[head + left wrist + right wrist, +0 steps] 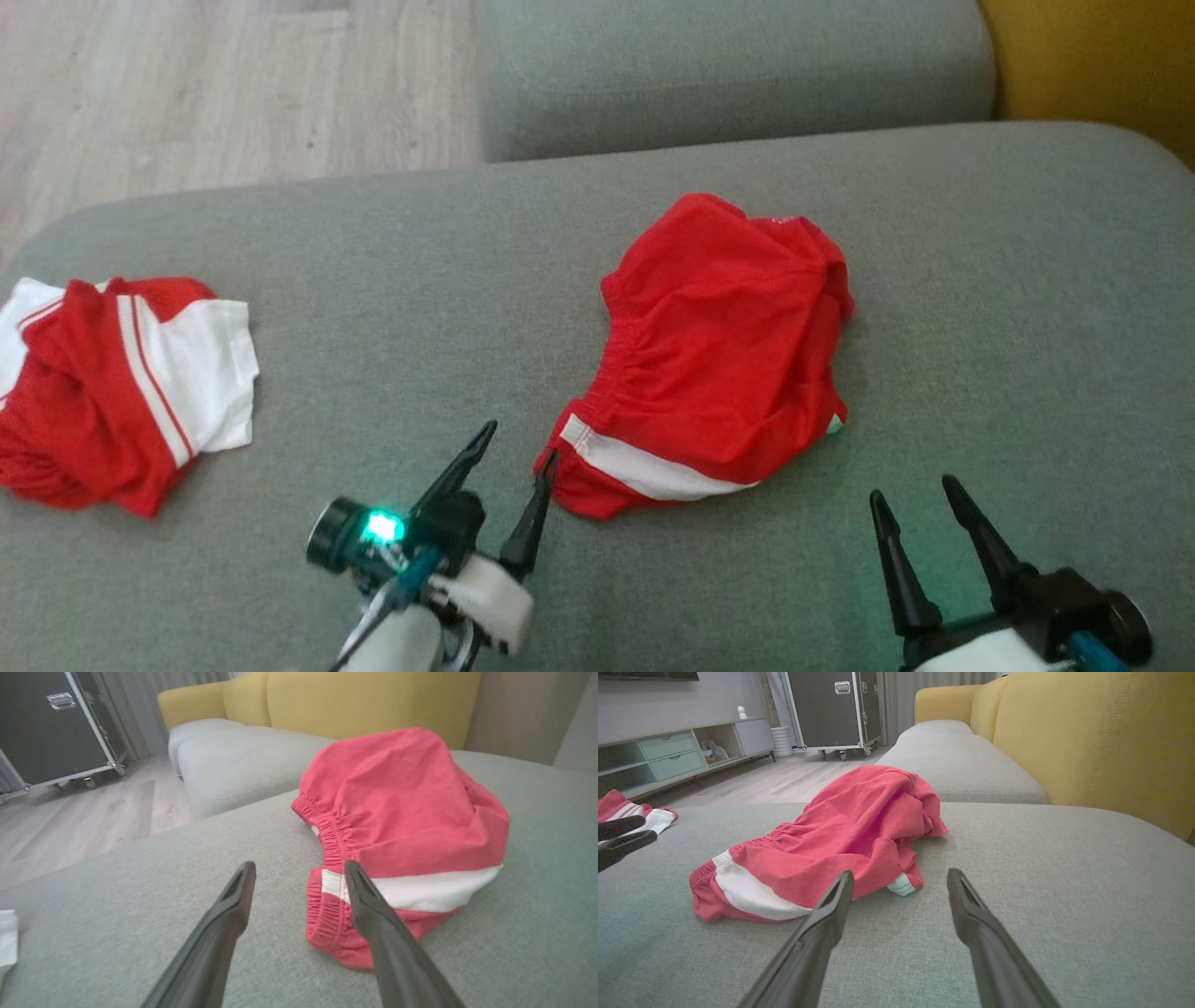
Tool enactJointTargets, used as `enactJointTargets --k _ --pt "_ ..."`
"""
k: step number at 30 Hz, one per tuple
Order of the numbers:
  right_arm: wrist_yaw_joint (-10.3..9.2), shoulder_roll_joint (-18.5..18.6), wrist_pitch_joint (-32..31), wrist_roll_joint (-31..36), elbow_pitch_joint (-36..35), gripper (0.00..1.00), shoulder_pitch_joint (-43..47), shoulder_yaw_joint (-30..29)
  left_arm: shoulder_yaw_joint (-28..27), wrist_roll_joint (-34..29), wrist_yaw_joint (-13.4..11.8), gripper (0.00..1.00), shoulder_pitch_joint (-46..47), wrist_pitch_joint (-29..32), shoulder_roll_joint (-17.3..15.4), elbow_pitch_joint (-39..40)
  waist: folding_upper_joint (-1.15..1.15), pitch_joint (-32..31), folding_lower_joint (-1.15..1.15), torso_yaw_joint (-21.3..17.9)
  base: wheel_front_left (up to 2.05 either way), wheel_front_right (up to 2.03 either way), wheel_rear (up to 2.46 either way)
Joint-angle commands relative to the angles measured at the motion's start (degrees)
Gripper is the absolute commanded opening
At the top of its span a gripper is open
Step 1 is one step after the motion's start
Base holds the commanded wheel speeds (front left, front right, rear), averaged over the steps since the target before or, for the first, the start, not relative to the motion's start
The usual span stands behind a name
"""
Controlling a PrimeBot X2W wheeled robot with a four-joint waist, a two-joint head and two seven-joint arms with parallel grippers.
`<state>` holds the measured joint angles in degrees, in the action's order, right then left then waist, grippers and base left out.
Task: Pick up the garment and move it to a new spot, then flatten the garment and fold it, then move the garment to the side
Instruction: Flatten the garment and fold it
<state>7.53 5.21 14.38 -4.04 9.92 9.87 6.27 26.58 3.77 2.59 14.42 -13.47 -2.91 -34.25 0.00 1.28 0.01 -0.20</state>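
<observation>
item: red shorts (719,355) with a white stripe, found crumpled on the middle of the grey cushion (392,280); not lifted, not flattened, not folded
step in hand: judged to be the first, the pick-up; no grasp is taken yet
next move: a pinch on the gathered waistband corner is called for, deep enough that both layers are caught, then a lift clear of the cushion
left gripper (520,440): spread wide, nothing held; set low over the near part of the cushion, one finger at the waistband corner, contact not to be told
right gripper (914,488): spread wide, nothing held; set over the near edge of the cushion, apart from the shorts
also listed: red and white shirt (112,383), heaped at the cushion's left end
</observation>
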Motion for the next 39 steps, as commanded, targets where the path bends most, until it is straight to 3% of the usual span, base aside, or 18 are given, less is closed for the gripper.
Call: enactJointTargets --k 1,16,19,24,29,30,32,33,34,35,39 --pt "-0.04 1.5 0.6 -0.5 -2.1 1.0 -3.0 1.5 -1.0 0.7 0.2 1.0 4.2 0.6 -0.1 -0.2 0.0 1.2 -0.01 -0.8 0.0 0.0 0.0" --pt "-0.04 2.7 0.6 -1.0 -2.1 1.0 -5.1 2.2 10.7 13.3 2.4 1.0 14.3 5.7 0.0 -10.9 0.0 4.1 -0.01 -4.0 0.0 0.0 0.0" --pt "-0.04 2.6 0.6 -0.9 -2.0 1.0 -4.8 2.1 12.0 15.0 2.0 1.0 14.4 5.8 0.0 -12.3 0.0 3.5 -0.01 -4.5 0.0 0.0 0.0" --pt "-0.04 2.4 0.6 -0.9 -2.0 1.0 -4.8 2.3 12.8 15.9 -2.0 1.0 15.4 4.2 0.0 -14.9 0.0 2.9 -0.01 -5.0 0.0 0.0 0.0" --pt "-0.04 2.3 0.6 -1.0 -2.1 1.0 -5.3 2.9 14.4 19.1 -0.2 1.0 16.2 4.5 0.0 -16.7 0.0 3.0 -0.01 -5.6 0.0 0.0 0.0" --pt "-0.04 2.4 0.6 -1.1 -2.2 1.0 -5.3 2.9 14.8 19.5 0.2 0.97 16.3 4.5 0.0 -17.0 0.0 3.1 -0.01 -5.8 0.0 0.0 0.0" --pt "-0.04 2.5 0.6 -1.1 -2.4 1.0 -5.4 2.6 15.8 20.4 0.7 0.66 16.7 3.9 0.0 -17.0 0.0 3.2 -0.01 -6.0 0.0 0.0 0.0" --pt "-0.04 2.6 0.6 -1.2 -2.4 1.0 -5.3 2.5 16.2 20.5 0.7 0.45 16.9 3.4 0.0 -16.9 0.0 3.1 -0.01 -6.1 0.0 0.0 0.0" --pt "-0.04 2.6 0.6 -1.2 -2.4 1.0 -5.3 2.4 16.7 20.7 0.6 0.34 17.0 3.0 0.0 -17.0 0.0 3.1 -0.01 -6.1 0.0 0.0 0.0" --pt "-0.04 2.6 0.6 -1.2 -2.4 1.0 -5.2 2.3 17.1 20.8 0.5 0.26 17.1 2.7 0.0 -17.0 0.0 3.0 -0.01 -6.1 0.0 0.0 0.0" --pt "-0.04 2.4 0.6 -1.0 -2.1 1.0 -4.8 2.1 19.0 21.5 0.1 0.16 17.0 1.8 0.0 -17.0 0.0 2.4 -0.01 -6.1 0.0 0.0 0.0"
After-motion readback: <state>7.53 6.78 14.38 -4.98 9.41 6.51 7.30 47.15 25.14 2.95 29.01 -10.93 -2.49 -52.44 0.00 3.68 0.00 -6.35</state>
